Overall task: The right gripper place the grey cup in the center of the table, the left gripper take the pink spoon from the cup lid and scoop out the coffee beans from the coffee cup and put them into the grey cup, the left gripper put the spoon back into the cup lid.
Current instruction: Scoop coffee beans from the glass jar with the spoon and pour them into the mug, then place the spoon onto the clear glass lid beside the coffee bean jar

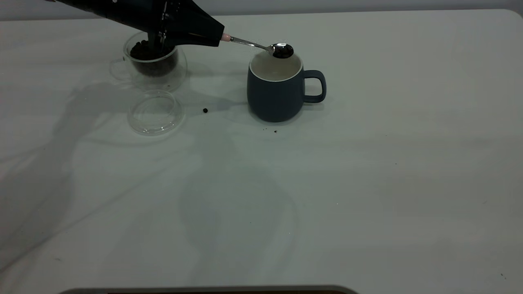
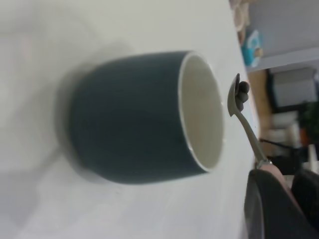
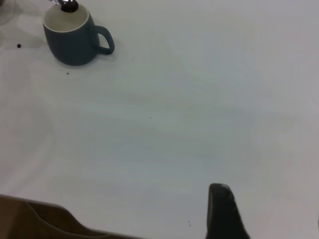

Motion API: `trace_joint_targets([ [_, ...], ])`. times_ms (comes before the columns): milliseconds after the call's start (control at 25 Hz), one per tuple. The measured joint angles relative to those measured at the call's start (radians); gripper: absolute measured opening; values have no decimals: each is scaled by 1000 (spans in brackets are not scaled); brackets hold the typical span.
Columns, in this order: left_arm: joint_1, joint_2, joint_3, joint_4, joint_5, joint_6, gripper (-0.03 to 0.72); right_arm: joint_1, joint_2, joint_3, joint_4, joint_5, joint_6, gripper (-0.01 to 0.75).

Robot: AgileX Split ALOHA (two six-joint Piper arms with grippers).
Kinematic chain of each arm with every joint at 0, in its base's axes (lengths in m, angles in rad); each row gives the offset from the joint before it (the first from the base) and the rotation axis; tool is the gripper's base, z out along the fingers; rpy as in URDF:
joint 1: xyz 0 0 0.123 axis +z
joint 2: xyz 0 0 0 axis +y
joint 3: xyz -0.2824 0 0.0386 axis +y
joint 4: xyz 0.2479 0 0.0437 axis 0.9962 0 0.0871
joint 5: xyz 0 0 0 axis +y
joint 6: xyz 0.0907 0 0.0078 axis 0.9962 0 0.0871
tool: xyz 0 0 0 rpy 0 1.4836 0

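My left gripper (image 1: 220,37) is shut on the pink handle of the pink spoon (image 1: 261,45) and holds it level. The spoon's bowl carries a few coffee beans (image 1: 283,51) just over the far rim of the grey cup (image 1: 276,92), which stands upright on the table (image 1: 367,183). In the left wrist view the spoon (image 2: 239,97) hangs by the cup's mouth (image 2: 199,112). The coffee cup (image 1: 157,67) stands behind the arm, holding beans. The cup lid (image 1: 155,112) lies empty in front of it. My right gripper (image 3: 269,209) is open, raised well above the table, far from the cup (image 3: 70,42).
One loose bean (image 1: 205,110) lies between the lid and the grey cup, and small crumbs (image 1: 274,131) lie in front of the cup. The table's near edge (image 3: 50,219) shows in the right wrist view.
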Motion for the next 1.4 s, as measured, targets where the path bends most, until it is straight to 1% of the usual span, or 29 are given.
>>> trace_joint_targets([
  [240,0,0,0,0,-48,131,116,0,0,0,0,1,0,483],
  [400,0,0,0,0,-50,348,116,0,0,0,0,1,0,483],
  [520,0,0,0,0,-50,472,116,0,0,0,0,1,0,483],
  [680,0,-2,0,0,-55,518,116,0,0,0,0,1,0,483],
  [800,2,-28,0,7,-49,510,116,0,0,0,0,1,0,483],
  [920,23,-85,0,8,5,448,116,0,0,0,0,1,0,483],
  [1000,55,-132,0,9,40,386,116,0,0,0,0,1,0,483],
  [1160,142,-225,0,26,53,225,116,0,0,0,0,1,0,483],
  [1320,211,-267,0,140,57,72,116,0,0,0,0,1,0,483],
  [1400,230,-267,4,243,57,7,116,0,0,0,0,1,0,483],
])
